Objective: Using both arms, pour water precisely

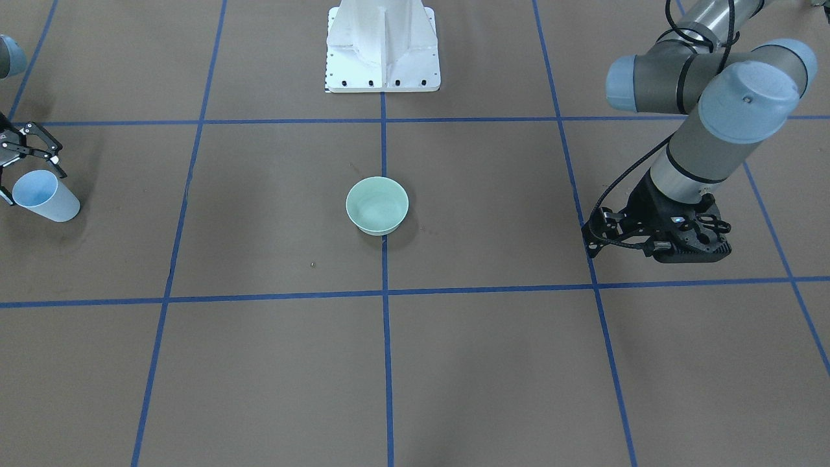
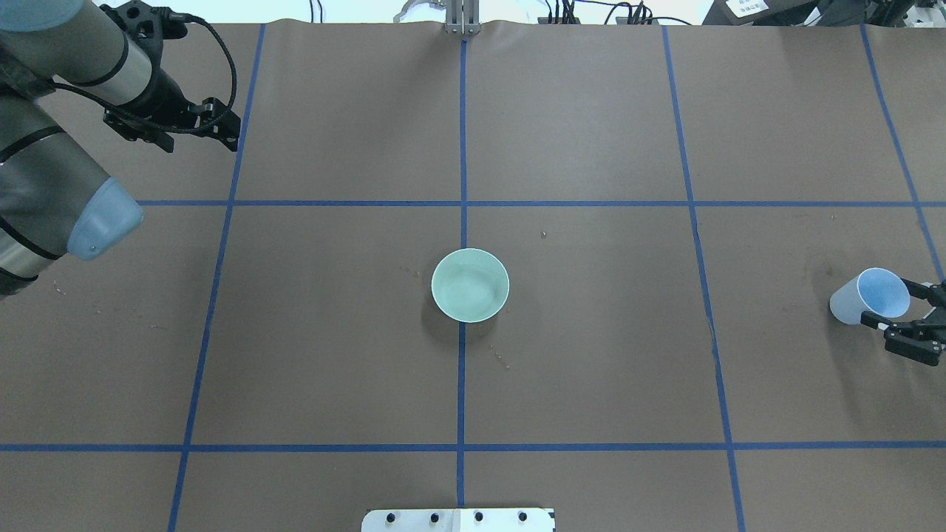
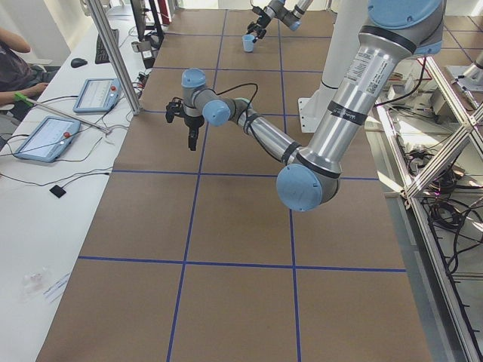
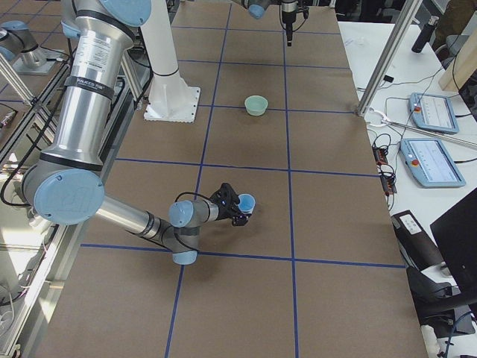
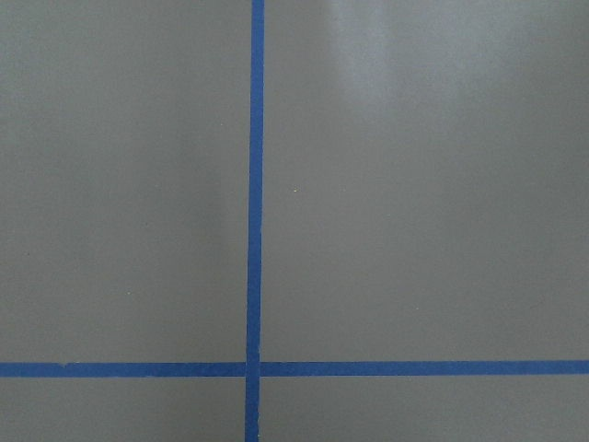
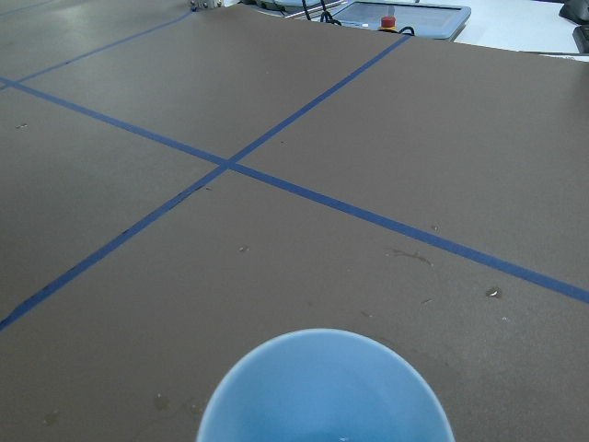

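Right gripper (image 2: 898, 314): on my screen its fingers sit on either side of the blue cup (image 2: 870, 296), open near the rim at the table's right end.
Cup: upright, mouth up (its base looks to be on the brown table (image 2: 591, 369)).
Water: I can't make it out in the cup; only a faint glint in the wrist view.
Bowl (image 2: 470, 285): pale green, mid-table on the centre blue line, well apart from both arms.
Left gripper (image 2: 225, 127): over the far left corner, holding nothing; I cannot tell how its jaws stand.
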You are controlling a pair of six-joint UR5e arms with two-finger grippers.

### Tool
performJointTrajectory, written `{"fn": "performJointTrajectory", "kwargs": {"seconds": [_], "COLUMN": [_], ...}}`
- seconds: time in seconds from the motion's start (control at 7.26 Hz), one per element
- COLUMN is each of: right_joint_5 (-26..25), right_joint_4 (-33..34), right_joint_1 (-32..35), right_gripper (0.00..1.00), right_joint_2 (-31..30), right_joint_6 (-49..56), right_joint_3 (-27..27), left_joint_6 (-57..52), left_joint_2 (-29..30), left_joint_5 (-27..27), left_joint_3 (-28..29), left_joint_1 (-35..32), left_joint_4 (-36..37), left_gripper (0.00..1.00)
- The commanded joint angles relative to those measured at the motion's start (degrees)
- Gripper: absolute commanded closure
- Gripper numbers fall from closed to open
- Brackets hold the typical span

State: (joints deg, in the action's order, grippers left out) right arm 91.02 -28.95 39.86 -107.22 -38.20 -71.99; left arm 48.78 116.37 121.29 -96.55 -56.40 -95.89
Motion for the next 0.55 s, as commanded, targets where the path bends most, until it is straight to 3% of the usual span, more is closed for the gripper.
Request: {"fn": "performJointTrajectory", "kwargs": {"seconds": [0.0,0.28,0.41], "right_joint_5": [2.8,4.0,6.2], "right_joint_4": [-4.5,-7.9,-6.1], "right_joint_1": [0.2,2.0,5.5], "right_gripper": [0.01,0.01,0.01], "right_joint_2": [-3.0,-6.2,-5.3], "right_joint_6": [-0.2,-0.2,-0.3], "right_joint_3": [0.1,0.1,-0.1], "left_joint_6": [0.0,0.0,0.0], "left_joint_2": [0.0,-0.1,-0.1], "left_joint_5": [0.0,0.0,0.1], "left_joint_3": [-1.9,-2.0,-2.1], "left_joint_1": [0.1,0.1,0.1], "left_joint_4": [2.3,2.4,2.4], "left_gripper": [0.0,0.0,0.0]}}
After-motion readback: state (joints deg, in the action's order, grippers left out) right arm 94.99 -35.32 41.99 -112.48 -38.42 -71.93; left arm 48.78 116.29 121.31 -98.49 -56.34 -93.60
